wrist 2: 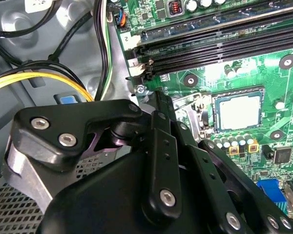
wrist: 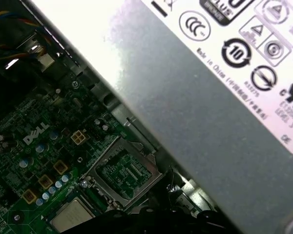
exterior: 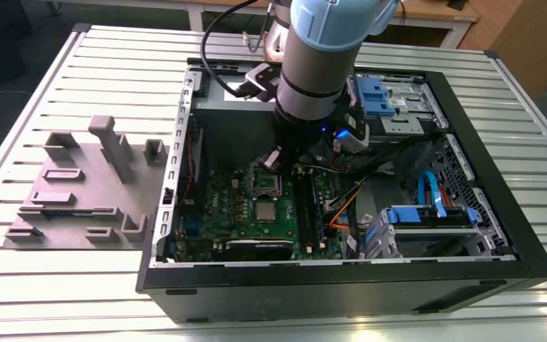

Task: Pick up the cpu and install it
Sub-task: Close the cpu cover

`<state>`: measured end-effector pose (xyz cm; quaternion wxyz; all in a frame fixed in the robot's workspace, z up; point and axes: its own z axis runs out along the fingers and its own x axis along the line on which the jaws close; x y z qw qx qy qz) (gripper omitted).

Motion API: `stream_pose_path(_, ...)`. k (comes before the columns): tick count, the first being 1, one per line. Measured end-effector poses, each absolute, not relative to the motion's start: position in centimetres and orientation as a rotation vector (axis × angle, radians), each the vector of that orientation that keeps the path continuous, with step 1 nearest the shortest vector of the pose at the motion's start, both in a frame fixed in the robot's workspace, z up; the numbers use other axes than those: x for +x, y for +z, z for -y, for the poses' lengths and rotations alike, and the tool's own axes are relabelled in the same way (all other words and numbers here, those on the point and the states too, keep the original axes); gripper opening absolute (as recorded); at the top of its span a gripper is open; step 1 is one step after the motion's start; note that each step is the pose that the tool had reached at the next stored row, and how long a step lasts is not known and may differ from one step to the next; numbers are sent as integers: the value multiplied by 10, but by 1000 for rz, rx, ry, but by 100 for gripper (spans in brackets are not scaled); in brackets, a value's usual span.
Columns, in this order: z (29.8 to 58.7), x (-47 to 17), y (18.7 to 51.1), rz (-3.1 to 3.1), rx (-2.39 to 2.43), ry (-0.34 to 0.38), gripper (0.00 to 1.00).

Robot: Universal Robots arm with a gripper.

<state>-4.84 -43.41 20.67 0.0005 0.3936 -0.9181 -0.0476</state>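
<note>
1 cpu (exterior: 267, 211) lies on 1 green board (exterior: 219, 198)

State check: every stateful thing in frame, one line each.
cpu: lying flat on the green board, uncovered, not gripped.
socket frame: swung open, beside the cpu.
memory slots: one holds a memory stick, the others empty.
computer case: on its side, side panel off.
gripper: inside the case, above the socket frame.

The slatted table (exterior: 55, 285) bears a computer case (exterior: 350, 281) and grey fixture (exterior: 83, 192).
</note>
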Motion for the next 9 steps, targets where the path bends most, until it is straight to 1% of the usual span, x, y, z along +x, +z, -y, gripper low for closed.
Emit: stream_pose_path(9,439,-48,214,2884,1237,-155,10)
